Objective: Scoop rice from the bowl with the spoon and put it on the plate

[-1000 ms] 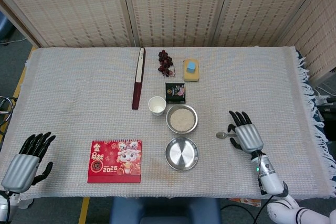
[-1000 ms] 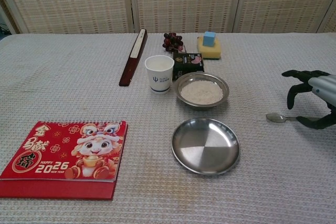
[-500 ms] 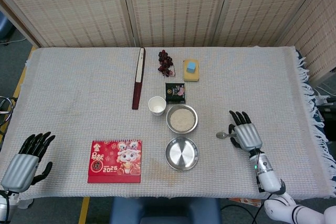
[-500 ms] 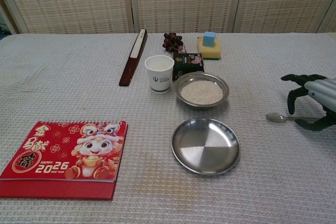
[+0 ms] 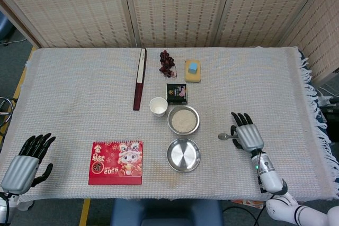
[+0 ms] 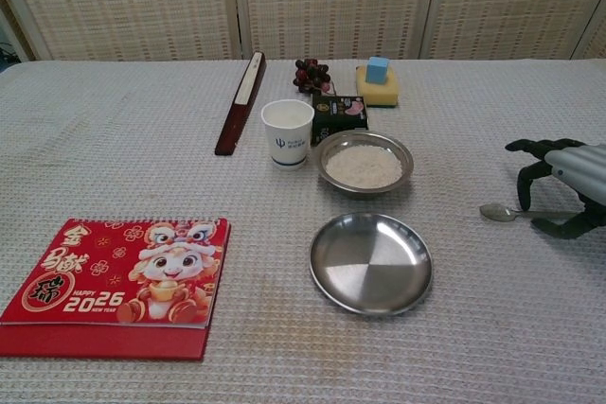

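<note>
I see a rough, matt woven cloth [image 6: 114, 158] over the table; on it the plate [image 6: 371, 263] and bowl [image 6: 365, 164] look like glossy polished metal, the rice a matt grainy white. At three o'clock of the plate lies a shiny metal spoon [image 6: 499, 212]. The calendar [image 6: 118, 272] is glossy printed paper

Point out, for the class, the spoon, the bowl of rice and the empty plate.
spoon [image 6: 496, 212], chest view, on its scoop end.
bowl of rice [image 6: 328, 151], chest view, on the left rim.
plate [image 6: 371, 264], chest view, on its bare centre.
</note>
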`<state>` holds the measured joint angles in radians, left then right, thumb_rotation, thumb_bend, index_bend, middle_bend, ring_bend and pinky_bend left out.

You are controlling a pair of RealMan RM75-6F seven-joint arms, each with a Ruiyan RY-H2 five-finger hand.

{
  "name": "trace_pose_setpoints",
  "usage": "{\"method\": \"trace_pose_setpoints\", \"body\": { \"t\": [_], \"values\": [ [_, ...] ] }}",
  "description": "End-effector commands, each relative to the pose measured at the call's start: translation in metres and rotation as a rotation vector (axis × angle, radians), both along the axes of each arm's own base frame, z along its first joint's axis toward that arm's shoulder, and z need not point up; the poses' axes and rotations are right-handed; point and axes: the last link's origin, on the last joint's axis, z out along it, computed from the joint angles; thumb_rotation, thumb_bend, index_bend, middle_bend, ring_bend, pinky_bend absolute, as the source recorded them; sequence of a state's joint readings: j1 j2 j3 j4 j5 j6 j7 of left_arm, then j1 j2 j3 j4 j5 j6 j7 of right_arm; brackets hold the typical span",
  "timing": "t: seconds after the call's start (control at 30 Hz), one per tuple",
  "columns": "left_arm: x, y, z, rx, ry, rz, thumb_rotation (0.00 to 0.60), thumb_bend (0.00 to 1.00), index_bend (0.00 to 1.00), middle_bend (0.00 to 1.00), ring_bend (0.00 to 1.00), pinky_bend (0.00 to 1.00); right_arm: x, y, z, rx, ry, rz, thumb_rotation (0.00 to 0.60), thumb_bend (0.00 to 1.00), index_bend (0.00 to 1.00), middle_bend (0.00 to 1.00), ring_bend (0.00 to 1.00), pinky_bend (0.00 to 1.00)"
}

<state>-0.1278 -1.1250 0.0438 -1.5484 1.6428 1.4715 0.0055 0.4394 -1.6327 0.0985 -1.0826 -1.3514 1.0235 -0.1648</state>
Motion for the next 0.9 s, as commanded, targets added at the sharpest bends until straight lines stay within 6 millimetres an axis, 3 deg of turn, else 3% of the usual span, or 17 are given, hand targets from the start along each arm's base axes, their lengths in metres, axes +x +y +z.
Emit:
{"method": "trace_pose_setpoints", "body": {
  "t": [0.03,0.9],
  "values": [
    [0.0001,-0.0001,0.0000,0.000,-0.001,0.000,0.600,0.46,0.00,0.00,0.00,0.06,0.0002,0.0001,-0.0001,0.000,0.000,-0.001,0.600,0.29,0.52,0.00,0.00,0.00],
    [0.0025,-0.0039,-0.0004,-0.008,-0.002,-0.019,0.600,0.46,0.00,0.00,0.00,0.06,0.0013,0.0009,-0.0034,0.005,-0.006,-0.013,0.600,0.29,0.57,0.00,0.00,0.00]
  ]
}}
